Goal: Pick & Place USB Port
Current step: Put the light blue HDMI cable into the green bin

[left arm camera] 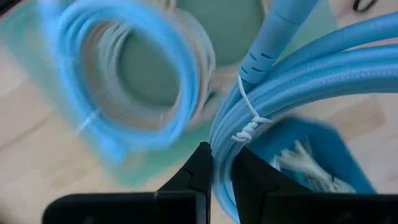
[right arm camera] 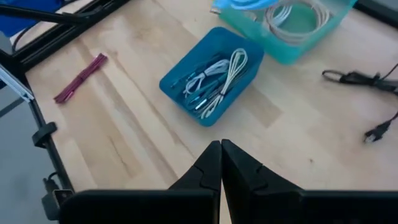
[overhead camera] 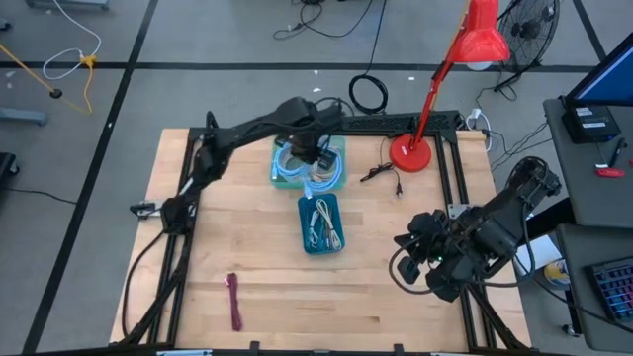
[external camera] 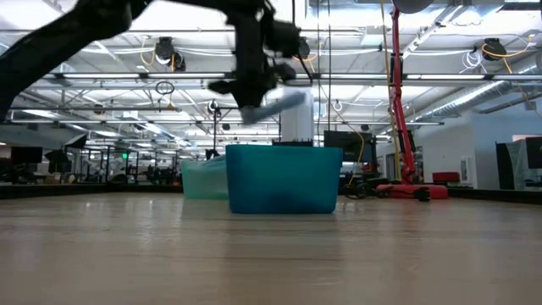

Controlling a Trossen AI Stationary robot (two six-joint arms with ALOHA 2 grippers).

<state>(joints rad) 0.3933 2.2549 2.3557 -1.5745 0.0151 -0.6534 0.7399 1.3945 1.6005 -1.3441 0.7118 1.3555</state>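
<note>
My left gripper (left arm camera: 221,155) is shut on a light-blue coiled USB cable (left arm camera: 292,74) bound with a white tie, above the pale-green bin (overhead camera: 336,148) at the table's far middle. That bin holds another blue coil (left arm camera: 124,81) and a white one. Just nearer stands the blue bin (overhead camera: 319,222) with white cables lying in it. In the low view the coil (external camera: 275,106) hangs clear above the blue bin (external camera: 284,178). My right gripper (right arm camera: 221,155) waits shut in the air over the table's right side (overhead camera: 435,259). My left gripper pinches the bundled strands of the blue coil (left arm camera: 222,134) between its two fingers, close to the white tie. The fingers point down from above. The coil is lifted clear of both bins and hangs below the fingers.
A red desk lamp (overhead camera: 410,153) stands at the far right with a black cable (overhead camera: 381,173) beside it. A bundle of red ties (overhead camera: 234,302) lies near the front left. Black frame rails (overhead camera: 465,198) run along the table's sides.
</note>
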